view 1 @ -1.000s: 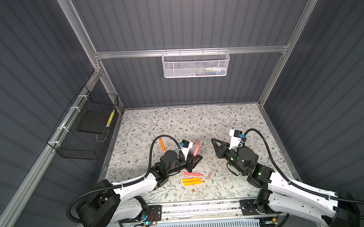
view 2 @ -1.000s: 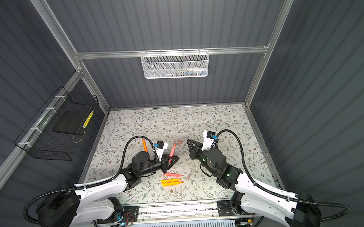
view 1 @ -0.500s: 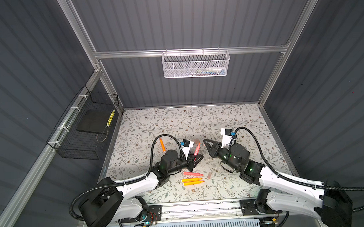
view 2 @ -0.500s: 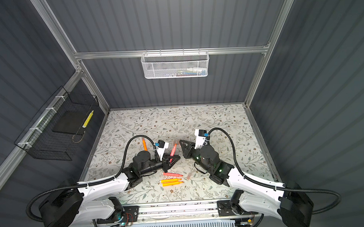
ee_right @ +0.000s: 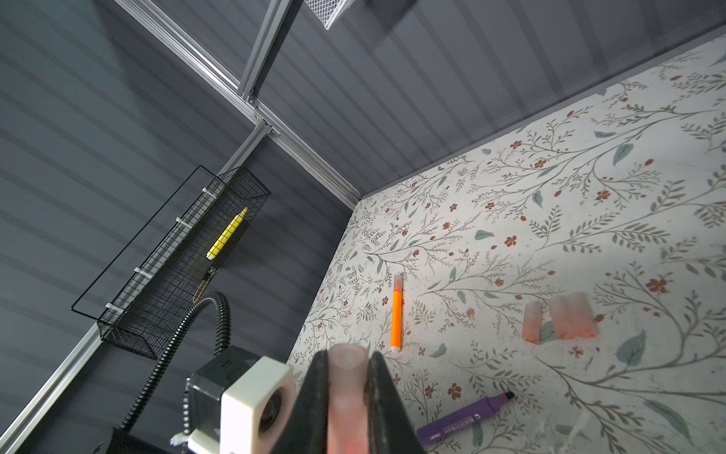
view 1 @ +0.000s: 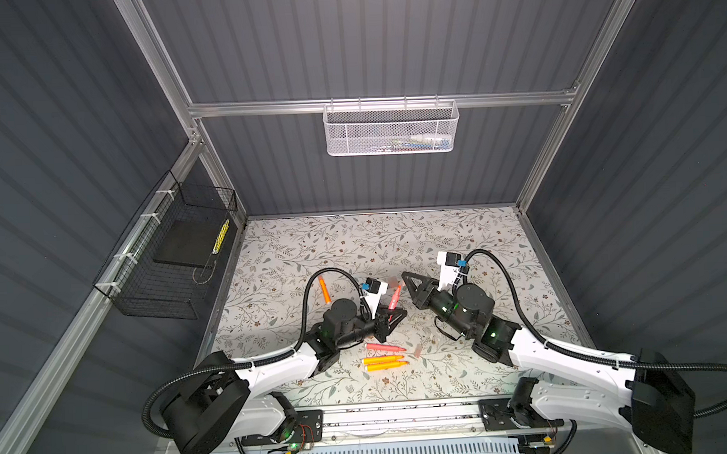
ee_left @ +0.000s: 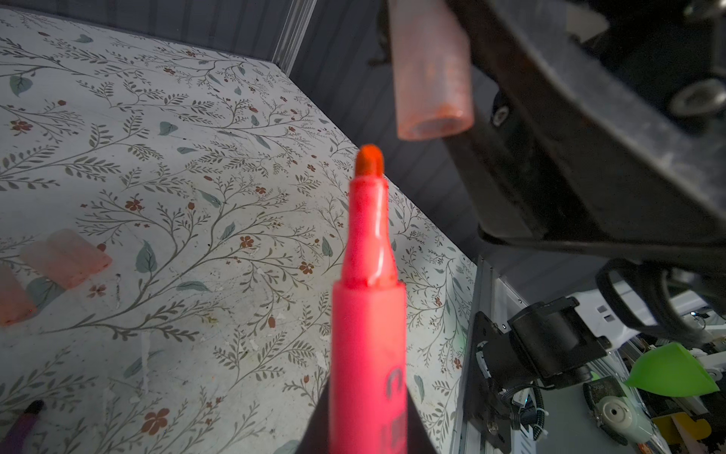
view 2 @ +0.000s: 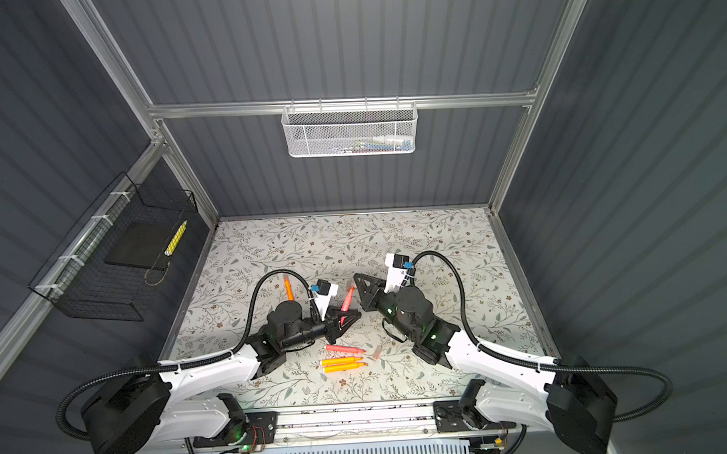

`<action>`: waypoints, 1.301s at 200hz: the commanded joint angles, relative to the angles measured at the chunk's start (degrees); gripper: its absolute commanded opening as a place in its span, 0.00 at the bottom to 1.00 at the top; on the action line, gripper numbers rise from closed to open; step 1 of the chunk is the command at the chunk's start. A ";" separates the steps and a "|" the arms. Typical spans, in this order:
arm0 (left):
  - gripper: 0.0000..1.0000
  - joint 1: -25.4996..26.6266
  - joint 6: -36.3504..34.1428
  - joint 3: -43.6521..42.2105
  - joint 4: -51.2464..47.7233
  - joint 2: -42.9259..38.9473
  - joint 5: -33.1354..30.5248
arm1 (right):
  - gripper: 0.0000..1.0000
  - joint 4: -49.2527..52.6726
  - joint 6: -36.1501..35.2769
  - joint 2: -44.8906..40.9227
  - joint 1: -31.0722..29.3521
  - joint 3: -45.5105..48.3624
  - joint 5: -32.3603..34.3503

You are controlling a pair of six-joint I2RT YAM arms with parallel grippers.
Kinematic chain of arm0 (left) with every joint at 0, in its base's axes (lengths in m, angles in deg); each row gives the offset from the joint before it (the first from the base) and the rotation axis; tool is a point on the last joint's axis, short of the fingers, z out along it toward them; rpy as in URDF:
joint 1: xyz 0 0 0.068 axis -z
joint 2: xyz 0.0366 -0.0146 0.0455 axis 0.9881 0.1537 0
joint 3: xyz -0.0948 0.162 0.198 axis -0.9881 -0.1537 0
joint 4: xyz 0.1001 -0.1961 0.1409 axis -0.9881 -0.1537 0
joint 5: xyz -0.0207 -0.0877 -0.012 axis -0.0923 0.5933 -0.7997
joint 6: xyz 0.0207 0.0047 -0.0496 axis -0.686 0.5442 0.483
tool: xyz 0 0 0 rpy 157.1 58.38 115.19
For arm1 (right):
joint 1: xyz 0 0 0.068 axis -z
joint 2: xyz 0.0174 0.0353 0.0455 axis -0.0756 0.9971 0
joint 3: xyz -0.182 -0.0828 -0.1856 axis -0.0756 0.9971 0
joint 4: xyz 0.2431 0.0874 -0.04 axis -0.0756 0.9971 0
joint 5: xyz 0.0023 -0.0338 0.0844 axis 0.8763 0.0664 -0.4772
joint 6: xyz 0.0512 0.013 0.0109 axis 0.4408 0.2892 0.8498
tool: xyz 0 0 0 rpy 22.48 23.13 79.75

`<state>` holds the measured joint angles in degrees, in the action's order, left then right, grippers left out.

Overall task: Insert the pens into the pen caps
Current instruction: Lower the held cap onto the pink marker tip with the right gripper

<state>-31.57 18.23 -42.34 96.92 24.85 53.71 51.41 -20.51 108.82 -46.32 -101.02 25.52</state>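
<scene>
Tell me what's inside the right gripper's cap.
Nothing yet: the cap looks empty at its mouth, and the tip of the pink pen sits short of it. Deeper in is hidden by the right gripper.

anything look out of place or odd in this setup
One yellow marker lies in the black wire basket on the side wall, off the floral table. Also, the held pink pen is not lined up with the translucent pinkish cap.
</scene>
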 commanded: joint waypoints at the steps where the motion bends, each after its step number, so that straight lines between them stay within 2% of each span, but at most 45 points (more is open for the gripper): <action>1: 0.00 0.37 0.12 1.95 0.88 -0.13 0.81 | 0.00 -2.63 0.45 2.07 0.03 -1.88 0.95; 73: 0.00 0.36 -0.45 1.43 0.64 -0.15 -0.79 | 0.00 -4.62 2.01 3.88 -0.14 -0.86 -0.63; 169: 0.00 0.41 1.73 2.37 2.55 -0.64 -3.85 | 0.00 -5.36 1.85 6.59 -4.64 0.67 0.35; 260: 0.00 0.41 -0.93 1.79 -1.65 -5.72 -6.97 | 0.00 -3.28 -0.51 1.76 -4.85 4.47 0.83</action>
<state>-30.83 18.86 -42.10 93.94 21.60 49.53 45.22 -19.55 111.62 -50.76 -98.18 27.77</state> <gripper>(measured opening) 0.165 0.161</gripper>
